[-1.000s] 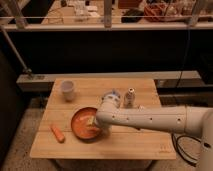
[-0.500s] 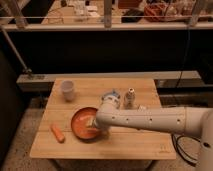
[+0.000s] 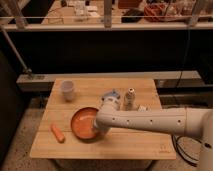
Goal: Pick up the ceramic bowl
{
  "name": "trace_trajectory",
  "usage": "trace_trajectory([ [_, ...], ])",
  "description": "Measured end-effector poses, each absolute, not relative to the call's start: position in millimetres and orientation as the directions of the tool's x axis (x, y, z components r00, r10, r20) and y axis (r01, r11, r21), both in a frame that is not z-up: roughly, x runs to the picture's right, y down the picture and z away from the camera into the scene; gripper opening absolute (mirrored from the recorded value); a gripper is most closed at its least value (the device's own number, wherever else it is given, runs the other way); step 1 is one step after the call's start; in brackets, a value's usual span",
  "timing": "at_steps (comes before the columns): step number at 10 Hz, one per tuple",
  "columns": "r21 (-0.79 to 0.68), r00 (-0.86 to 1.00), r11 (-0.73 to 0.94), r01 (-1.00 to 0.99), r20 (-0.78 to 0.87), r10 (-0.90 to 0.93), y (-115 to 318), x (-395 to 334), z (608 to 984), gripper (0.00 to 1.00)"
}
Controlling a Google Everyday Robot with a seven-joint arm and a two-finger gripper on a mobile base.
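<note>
The ceramic bowl point(image 3: 82, 123) is a wide, shallow orange bowl on the wooden table point(image 3: 120, 145), left of centre. My white arm reaches in from the right across the table. My gripper point(image 3: 96, 126) is at the bowl's right rim, reaching down into or onto it. The wrist covers the bowl's right edge. A small orange carrot-like piece point(image 3: 58, 134) lies to the left of the bowl. A small white cup point(image 3: 68, 90) stands at the back left.
A small pale bottle point(image 3: 129, 97) stands behind my arm at the table's back right, beside a bluish object point(image 3: 109, 95). A dark railing and wall run behind the table. The floor lies on the left.
The arm and gripper stay at the bowl's right rim; the gripper's fingers have been closing.
</note>
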State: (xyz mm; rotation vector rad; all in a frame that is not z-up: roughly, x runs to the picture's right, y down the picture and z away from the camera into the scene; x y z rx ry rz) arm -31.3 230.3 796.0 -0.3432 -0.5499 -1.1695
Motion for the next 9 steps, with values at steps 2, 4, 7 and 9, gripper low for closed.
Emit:
trace_trajectory([
  [2, 0.038, 0.273, 0.359, 0.933, 0.574, -0.772, 233, -32, 794, 0.19],
  [4, 0.053, 0.258, 0.347, 0.936, 0.566, -0.783, 223, -30, 783, 0.03],
  [7, 0.082, 0.226, 0.325, 0.942, 0.56, -0.797, 201, -29, 757, 0.01],
  [9, 0.091, 0.216, 0.319, 0.943, 0.562, -0.798, 198, -30, 754, 0.01],
])
